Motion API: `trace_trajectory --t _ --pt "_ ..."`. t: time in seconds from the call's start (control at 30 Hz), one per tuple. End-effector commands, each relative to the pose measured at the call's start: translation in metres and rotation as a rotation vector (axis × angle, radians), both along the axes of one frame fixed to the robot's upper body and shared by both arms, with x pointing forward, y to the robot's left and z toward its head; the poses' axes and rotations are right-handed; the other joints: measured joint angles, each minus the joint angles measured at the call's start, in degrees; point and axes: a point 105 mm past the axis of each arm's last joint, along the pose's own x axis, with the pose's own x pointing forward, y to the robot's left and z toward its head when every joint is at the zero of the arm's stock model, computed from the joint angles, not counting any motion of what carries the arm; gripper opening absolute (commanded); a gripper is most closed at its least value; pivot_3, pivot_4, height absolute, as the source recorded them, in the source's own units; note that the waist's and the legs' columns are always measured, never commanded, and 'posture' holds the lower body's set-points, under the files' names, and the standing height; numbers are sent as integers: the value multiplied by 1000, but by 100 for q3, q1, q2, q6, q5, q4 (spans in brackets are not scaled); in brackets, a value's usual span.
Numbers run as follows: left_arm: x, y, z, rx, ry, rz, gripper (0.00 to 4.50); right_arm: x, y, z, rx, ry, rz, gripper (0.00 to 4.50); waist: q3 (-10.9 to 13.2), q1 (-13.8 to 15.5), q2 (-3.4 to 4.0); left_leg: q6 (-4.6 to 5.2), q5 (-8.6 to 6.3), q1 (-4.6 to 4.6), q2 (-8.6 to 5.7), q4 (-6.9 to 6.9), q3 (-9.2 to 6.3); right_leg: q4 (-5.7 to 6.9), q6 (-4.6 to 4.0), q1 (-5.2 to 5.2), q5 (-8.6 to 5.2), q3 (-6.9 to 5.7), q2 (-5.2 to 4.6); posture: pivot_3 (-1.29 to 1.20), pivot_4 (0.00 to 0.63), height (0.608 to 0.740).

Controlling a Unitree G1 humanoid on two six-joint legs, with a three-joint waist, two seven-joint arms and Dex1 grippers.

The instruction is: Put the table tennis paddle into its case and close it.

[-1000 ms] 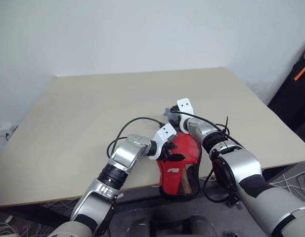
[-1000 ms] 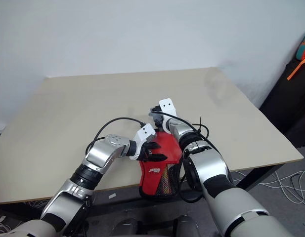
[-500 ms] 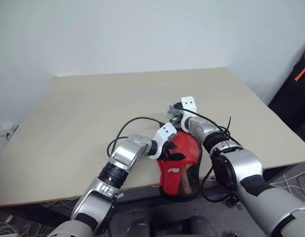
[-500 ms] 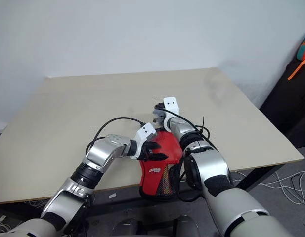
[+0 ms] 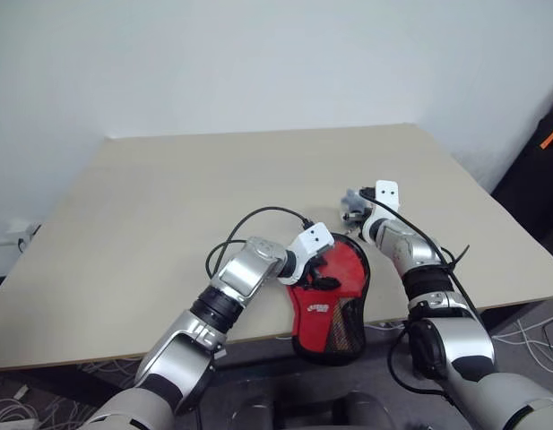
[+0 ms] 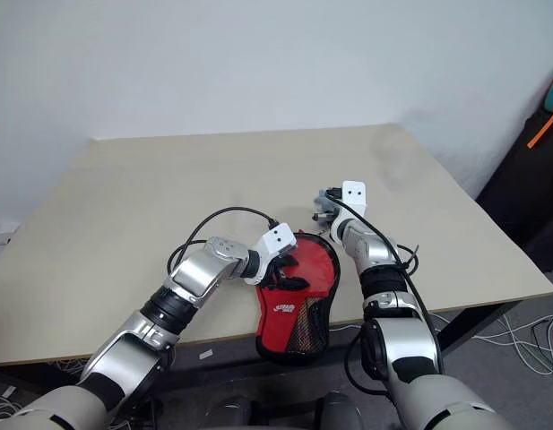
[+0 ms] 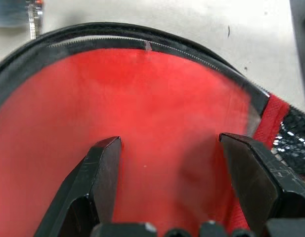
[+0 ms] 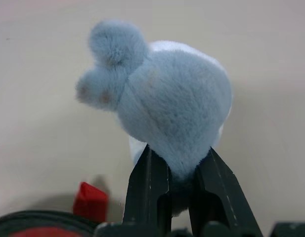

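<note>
We note the left gripper (image 7: 169, 143) spread wide over the case (image 5: 328, 296); right gripper (image 8: 177, 165) pinches a grey-blue plush toy (image 8: 167, 113), just beyond the case.

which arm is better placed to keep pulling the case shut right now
Right: its gripper is shut on the fluffy blue zip pull beyond the case. The open left gripper rests on the case, steadying it.

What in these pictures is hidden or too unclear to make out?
- Case: its near end hangs past the table edge; whether the zip is fully shut is too small to read in the eye views.
- Left tool: its open fingers cover part of the red face.
- Fluffy blue toy: the right tool is shut on it and hides its lower end.
</note>
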Motion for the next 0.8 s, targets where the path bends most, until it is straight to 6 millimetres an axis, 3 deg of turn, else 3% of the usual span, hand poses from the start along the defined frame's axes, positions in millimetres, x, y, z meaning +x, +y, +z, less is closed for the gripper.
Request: trace_trajectory --t 0.03,0.43,0.6,0.7,0.8 --pt "-10 11 -33 103 98 4 3398 5 -33 46 -13 -134 -99 48 0 3 1 1 0 0 2 0 -4 -1 1 1 -1 0 -2 0 0 724" --pt "-9 12 -35 85 143 26 3398 -38 -89 59 -55 -119 -125 46 7 181 12 34 -6 -5 4 0 -9 -2 3 -9 -4 7 -13 0 0 724" --pt "-9 10 -35 75 152 28 3398 -63 -115 41 -64 -38 -140 46 7 264 17 68 -20 -5 5 0 -10 -3 -6 -9 -12 7 -20 0 0 724" --pt "-9 8 -34 71 155 26 3398 -78 -111 27 -29 20 -91 46 7 284 19 82 -24 -4 5 1 -13 -4 -4 -7 -15 5 -30 0 0 724" --pt "-9 6 -35 71 158 18 3398 -79 -118 25 49 1 -208 46 6 280 19 90 -28 -1 5 1 -14 -5 -3 -3 -16 4 -34 0 0 724"
